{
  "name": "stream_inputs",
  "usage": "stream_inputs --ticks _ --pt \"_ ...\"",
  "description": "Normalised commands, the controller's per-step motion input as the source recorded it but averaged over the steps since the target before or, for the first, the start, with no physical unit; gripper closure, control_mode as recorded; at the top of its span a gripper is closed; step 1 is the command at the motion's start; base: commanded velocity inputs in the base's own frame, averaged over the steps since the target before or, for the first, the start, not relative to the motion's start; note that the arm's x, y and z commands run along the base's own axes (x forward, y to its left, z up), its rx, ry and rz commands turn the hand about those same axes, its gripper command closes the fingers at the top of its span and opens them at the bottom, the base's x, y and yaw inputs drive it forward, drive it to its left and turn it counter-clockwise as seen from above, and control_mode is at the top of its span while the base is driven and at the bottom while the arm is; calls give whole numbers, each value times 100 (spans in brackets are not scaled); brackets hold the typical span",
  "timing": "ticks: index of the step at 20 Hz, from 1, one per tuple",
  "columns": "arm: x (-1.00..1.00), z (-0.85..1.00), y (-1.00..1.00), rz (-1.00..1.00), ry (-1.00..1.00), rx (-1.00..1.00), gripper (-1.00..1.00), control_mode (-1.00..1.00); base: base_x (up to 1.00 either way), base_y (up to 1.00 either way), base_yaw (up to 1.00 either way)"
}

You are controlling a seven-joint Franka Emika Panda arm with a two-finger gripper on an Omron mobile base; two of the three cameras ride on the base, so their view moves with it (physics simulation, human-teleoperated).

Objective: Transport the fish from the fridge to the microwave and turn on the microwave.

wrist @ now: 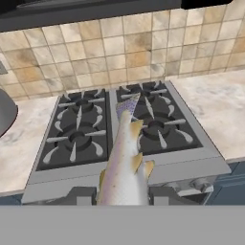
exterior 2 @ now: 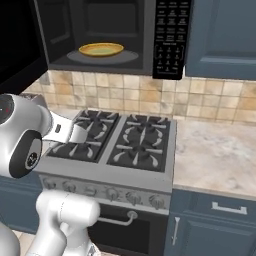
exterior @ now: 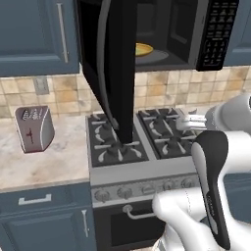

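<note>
You have the fish (wrist: 125,162) clamped between the fingers of the gripper (wrist: 123,196), its tail pointing out ahead over the stove (wrist: 124,134), so the jaws stand part-way closed around its body. You're holding it in front of the burners, below the microwave (exterior 2: 120,35), probably because the door (exterior: 110,68) already hangs open and the yellow plate (exterior 2: 101,49) on the round tray is waiting for it. The keypad (exterior 2: 170,37) carries small white markings, but they're too small to read. The knife block sits on the counter (exterior: 44,162), well apart; no brand is legible.
</note>
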Motion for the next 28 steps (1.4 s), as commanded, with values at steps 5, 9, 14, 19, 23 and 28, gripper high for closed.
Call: stream_inputs --ticks 5,9,14,19,23,28 --pt "0 0 0 0 0 0 100 100 36 13 0" --pt "0 0 0 0 0 0 100 100 36 13 0" --pt "0 0 0 0 0 0 100 100 35 13 0" --pt "0 0 0 0 0 0 100 100 35 13 0" --pt "0 0 0 0 0 0 100 100 37 14 0" --pt "0 0 0 0 0 0 100 100 40 13 0"
